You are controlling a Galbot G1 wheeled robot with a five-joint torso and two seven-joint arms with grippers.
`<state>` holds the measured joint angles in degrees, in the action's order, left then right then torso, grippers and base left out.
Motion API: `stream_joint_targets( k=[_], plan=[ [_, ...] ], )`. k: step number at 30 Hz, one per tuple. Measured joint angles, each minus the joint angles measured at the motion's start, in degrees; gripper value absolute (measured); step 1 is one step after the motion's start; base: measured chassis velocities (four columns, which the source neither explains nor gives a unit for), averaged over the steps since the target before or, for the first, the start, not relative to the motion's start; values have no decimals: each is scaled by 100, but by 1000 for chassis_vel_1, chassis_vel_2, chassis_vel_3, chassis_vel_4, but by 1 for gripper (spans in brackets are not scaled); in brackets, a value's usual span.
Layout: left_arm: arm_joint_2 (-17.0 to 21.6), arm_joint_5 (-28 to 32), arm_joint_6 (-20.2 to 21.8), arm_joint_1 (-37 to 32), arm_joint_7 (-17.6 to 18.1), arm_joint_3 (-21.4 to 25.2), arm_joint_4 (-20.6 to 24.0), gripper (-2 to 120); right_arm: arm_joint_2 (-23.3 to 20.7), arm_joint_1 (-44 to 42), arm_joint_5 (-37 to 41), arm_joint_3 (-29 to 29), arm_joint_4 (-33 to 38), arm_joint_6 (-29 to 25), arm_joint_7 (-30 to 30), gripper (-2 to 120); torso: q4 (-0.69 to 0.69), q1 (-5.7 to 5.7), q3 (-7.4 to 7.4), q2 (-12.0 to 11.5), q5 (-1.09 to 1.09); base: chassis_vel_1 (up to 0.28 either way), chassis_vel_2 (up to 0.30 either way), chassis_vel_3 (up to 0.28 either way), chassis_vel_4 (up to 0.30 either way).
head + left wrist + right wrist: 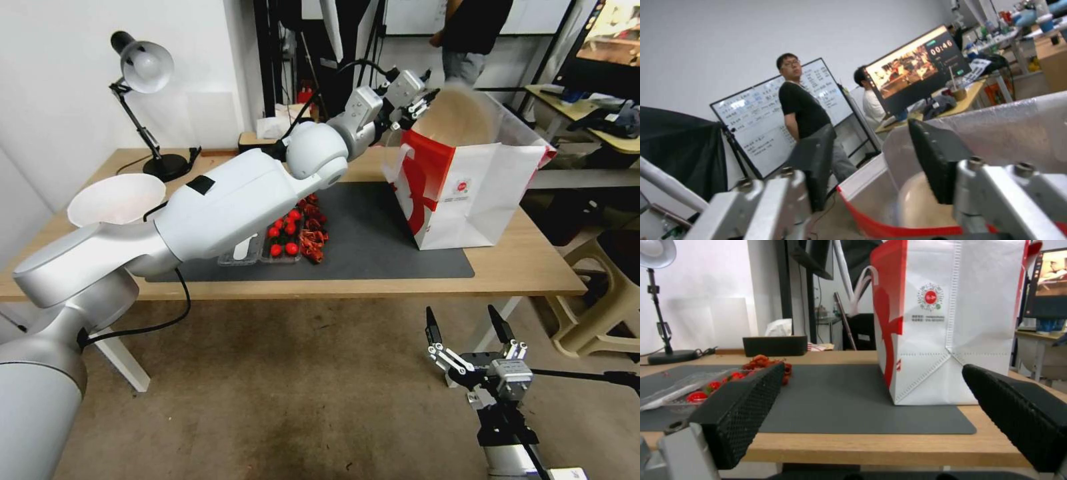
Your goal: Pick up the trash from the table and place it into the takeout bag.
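White and wide-mouthed, an empty bowl [117,199] sat far to the left of the takeout bag [480,193], on the bare wood of the surface [533,267], with a black desk lamp [143,100] behind it. Nearer the bag, on the dark grey mat [373,233], lay a clear plastic tray of small red tomatoes [283,237] with crumpled red scraps [312,233] beside it. The left arm reached across these toward the bag's mouth, and the left end effector [421,103] hung at the bag's upper left rim, its fingers [933,166] apart and clamping nothing. Just beside them a beige bowl [459,120] stood tilted in the bag's opening, blurred, its hollow facing the robot; in the left wrist view its pale curve [920,203] showed below the fingers, inside the bag's red-edged rim. The bag itself stood upright on the right end of the mat, its red side panel turned left and its round logo facing forward. In front of the bag and off the surface's front edge, the right end effector [467,327] waited a little above the surface's height, fingers [742,410] spread wide and empty.
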<state>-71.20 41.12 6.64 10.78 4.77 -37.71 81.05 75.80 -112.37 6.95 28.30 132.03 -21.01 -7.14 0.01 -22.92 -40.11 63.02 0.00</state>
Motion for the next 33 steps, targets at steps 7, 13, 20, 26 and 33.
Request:
stream_joint_targets(
  k=[7, 13, 20, 26, 33],
  plan=[
    [6, 6, -8, -9, 32, 9, 23, 63, 15, -7, 0, -15, 16, -10, 21, 100, 0, 0, 0, 0, 0, 0, 0, 0, 0],
    [37, 62, -9, -97, 201, 114, 150, 94, 53, -25, -24, -48, 26, -37, 55, 100, -1, 0, 0, 0, 0, 0, 0, 0, 0],
    [453, 453, 195, -674, 716, 554, 643, 100, 54, -46, -44, -55, 68, -39, 56, 100, -2, 1, 1, 0, 0, 0, 0, 0, 0],
    [1694, 427, 287, -2357, 897, 1861, 1795, 100, 14, -57, -55, -82, 99, -41, 55, 100, -1, 0, 0, 0, -4, 0, 0, 0, 0],
    [2957, -55, -59, -6090, 600, 4528, 3393, 100, -199, -41, 11, -112, 183, -30, 51, 100, 0, 2, 2, 1, -1, 0, 0, 0, 0]
  ],
)
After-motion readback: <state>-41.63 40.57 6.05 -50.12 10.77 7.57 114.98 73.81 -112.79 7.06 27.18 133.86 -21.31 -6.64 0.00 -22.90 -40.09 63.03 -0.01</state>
